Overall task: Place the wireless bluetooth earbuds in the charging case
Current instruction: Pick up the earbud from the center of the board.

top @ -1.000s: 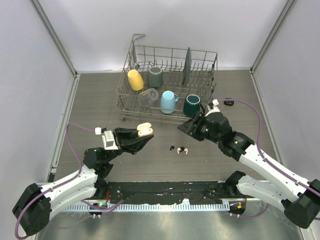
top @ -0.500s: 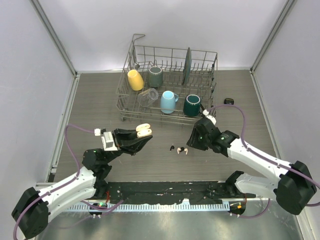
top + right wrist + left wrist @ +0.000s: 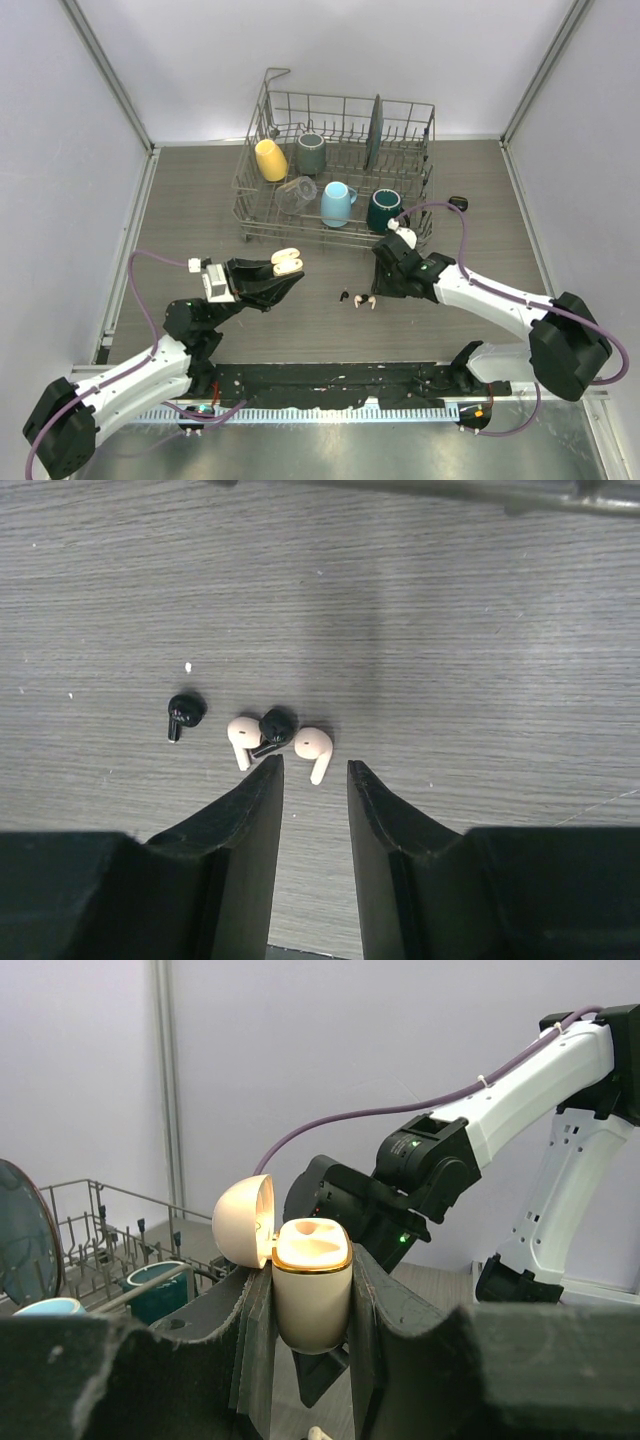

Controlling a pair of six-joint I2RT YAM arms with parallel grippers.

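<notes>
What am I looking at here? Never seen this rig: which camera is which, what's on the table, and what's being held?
These are two robot arms bolted at the near edge of a table. The overhead picture looks down from behind them. The other two pictures come from a camera on each wrist, so the dark shapes at the bottom are that arm's own fingers. The left gripper holds a cream charging case upright with its lid open. The right gripper hovers just above four tiny earbuds lying loose on the table, two black and two cream. Its jaws are slightly apart and grip nothing. At the back stands a wire dish rack holding mugs.
</notes>
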